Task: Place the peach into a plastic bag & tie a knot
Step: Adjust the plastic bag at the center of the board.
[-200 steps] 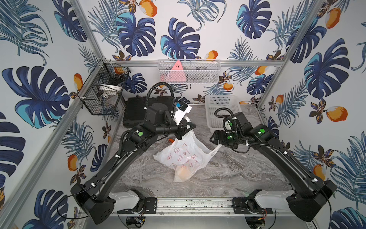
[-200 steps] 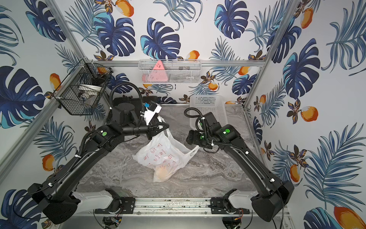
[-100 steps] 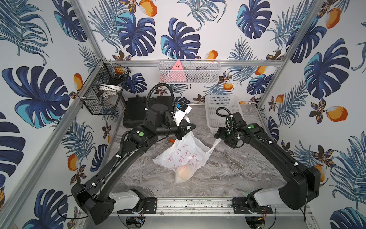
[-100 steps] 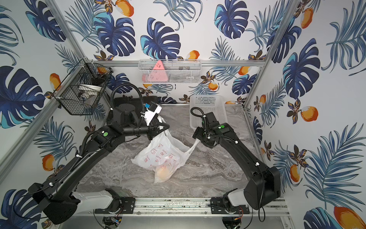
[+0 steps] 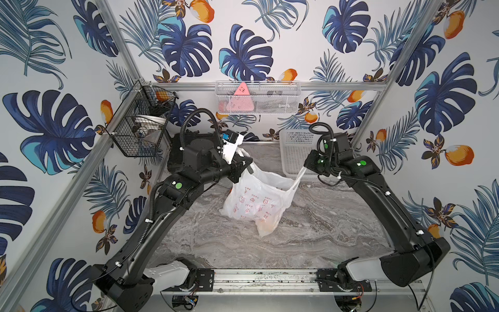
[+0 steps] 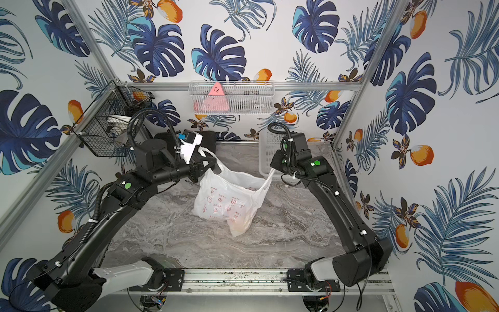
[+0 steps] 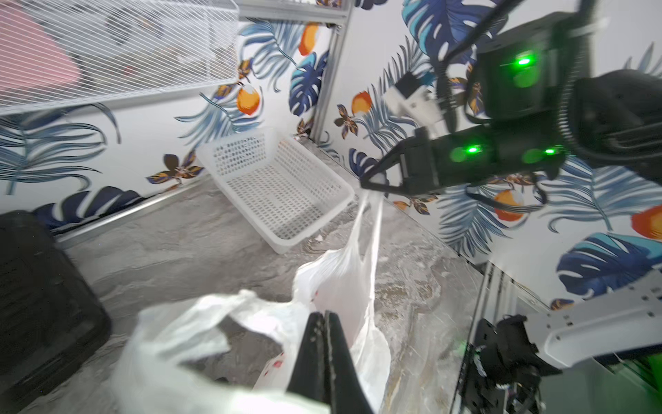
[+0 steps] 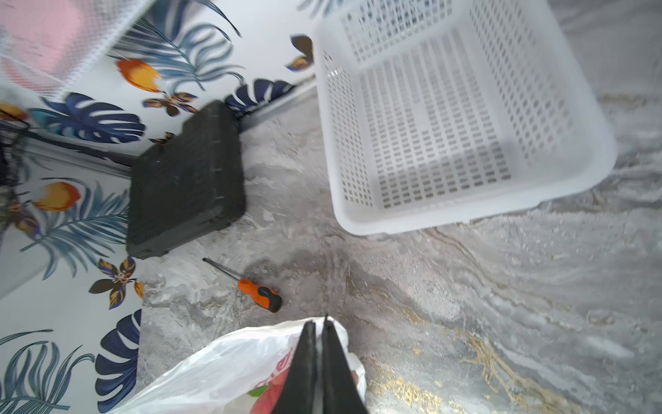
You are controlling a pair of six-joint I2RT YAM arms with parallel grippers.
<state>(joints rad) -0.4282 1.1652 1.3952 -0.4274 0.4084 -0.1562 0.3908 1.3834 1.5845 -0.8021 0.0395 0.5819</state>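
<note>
On the marble table (image 5: 324, 237), within leaf-papered walls (image 5: 291, 40), the bag (image 5: 256, 202) stretches between left gripper (image 5: 247, 168) and right gripper (image 5: 304, 169), each clamped on a handle (image 7: 369, 229). The orange lump inside may be the peach (image 5: 267, 227).

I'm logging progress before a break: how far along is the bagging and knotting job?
Done: the peach sits inside the plastic bag on the table. In hand: the left gripper and right gripper are each shut on one of the bag's handles, holding the two apart. Left: crossing the handles and tying the knot; none shows yet.
</note>
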